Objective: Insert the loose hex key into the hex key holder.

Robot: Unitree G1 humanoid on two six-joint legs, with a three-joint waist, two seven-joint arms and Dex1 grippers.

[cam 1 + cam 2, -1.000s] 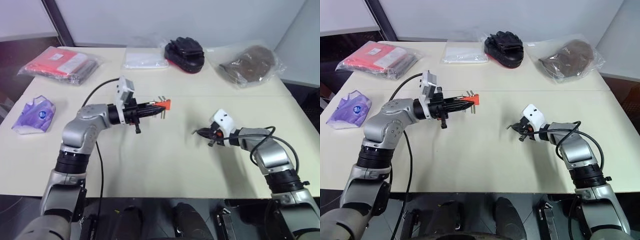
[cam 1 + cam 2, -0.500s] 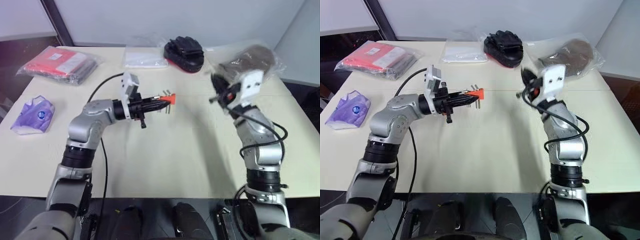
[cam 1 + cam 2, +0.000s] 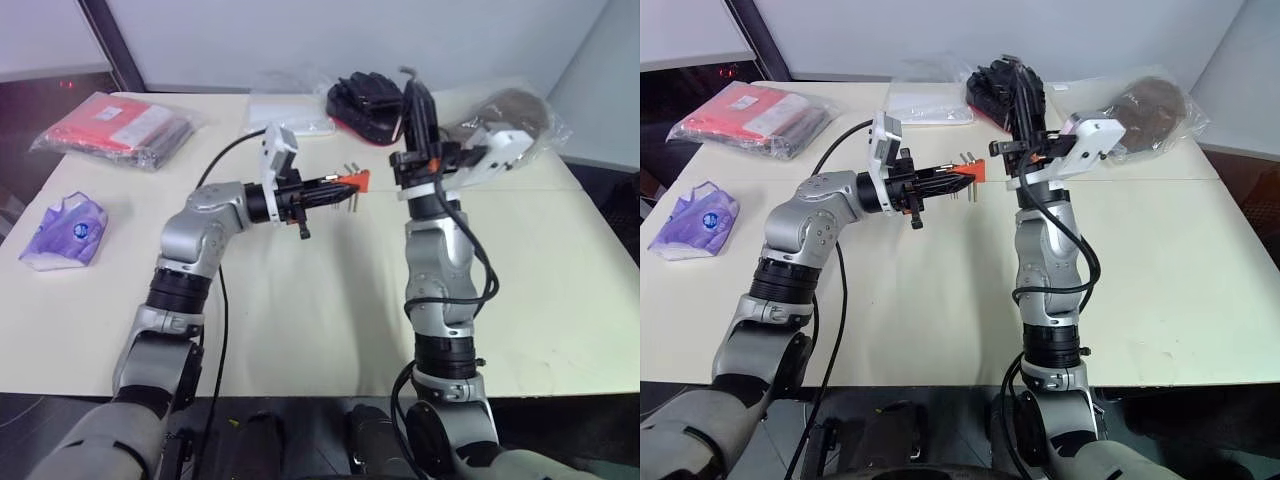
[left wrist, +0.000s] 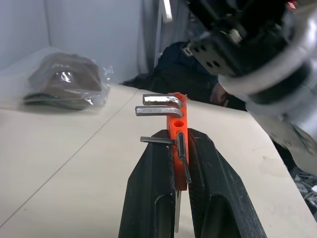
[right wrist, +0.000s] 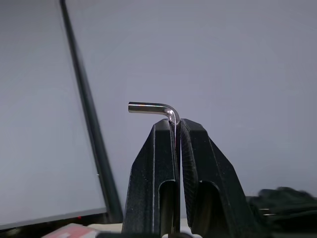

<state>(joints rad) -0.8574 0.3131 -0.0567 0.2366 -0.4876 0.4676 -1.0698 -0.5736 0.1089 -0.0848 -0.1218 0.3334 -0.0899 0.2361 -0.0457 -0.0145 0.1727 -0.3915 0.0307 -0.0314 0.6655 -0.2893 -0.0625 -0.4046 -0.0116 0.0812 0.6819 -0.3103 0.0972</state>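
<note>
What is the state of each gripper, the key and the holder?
left gripper: shut on the hex key holder.
hex key holder: held above the table, several keys in it.
right gripper: shut on the loose hex key.
loose hex key: held, not yet inserted.

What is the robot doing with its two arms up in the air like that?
It is getting ready to put a tool away. The left claw is shut on a little orange holder with metal keys sticking out, holding it up above the table. The right claw is shut on one loose bent key and points upward beside the holder. The key is not in the holder yet.
</note>
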